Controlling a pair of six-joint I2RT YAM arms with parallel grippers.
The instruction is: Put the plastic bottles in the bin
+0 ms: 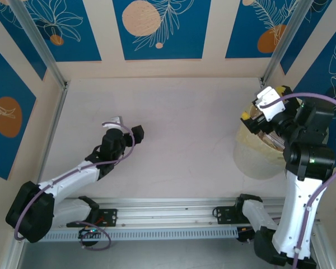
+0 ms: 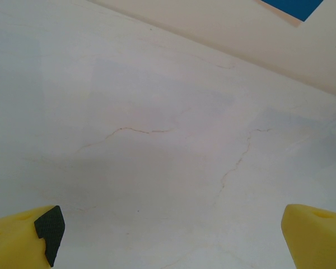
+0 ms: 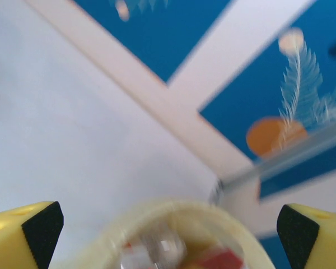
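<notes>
The right tool (image 3: 169, 227), fingers spread wide, hangs just above the bin (image 3: 109, 235) holding plastic bottles (image 3: 157, 247).

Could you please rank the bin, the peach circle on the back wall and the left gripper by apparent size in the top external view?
Largest: the bin, even partly hidden by the right arm.
Then the peach circle.
Smallest: the left gripper.

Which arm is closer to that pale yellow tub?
The right. The right end effector hangs over the bin; the left end effector sits far off across the table.
</notes>
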